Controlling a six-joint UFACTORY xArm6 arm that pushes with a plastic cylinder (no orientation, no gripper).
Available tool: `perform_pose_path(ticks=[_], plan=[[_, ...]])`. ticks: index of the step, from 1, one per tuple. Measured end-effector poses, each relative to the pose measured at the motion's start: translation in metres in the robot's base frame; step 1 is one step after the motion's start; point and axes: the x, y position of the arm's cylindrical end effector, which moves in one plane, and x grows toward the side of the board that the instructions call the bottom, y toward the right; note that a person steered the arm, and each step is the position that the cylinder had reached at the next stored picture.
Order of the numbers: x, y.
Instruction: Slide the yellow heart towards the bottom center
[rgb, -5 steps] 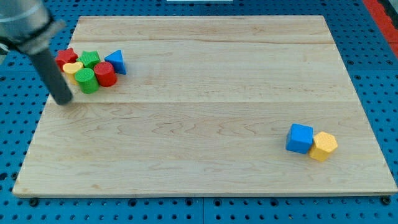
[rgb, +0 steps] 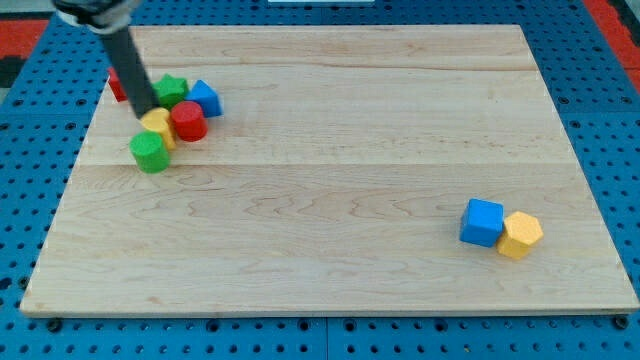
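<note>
The yellow heart lies near the board's upper left, in a cluster of blocks. My tip touches its upper left edge. A red cylinder sits against the heart's right side. A green cylinder sits just below it. A green block and a blue triangle lie above the heart. A red block is partly hidden behind my rod.
A blue cube and a yellow hexagon touch each other near the board's lower right. The wooden board rests on a blue pegboard surface.
My tip moved up and right from the board's left edge into the cluster. The yellow heart, both cylinders, the green block and the blue triangle shifted right, the heart and the green cylinder also slightly down.
</note>
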Motion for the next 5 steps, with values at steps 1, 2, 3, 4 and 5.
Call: perform_pose_path(ticks=[1,2,3,4,5], plan=[[0.054,0.045],[0.073,0.093],[0.111,0.193],[0.115,0.143],[0.131,0.141]])
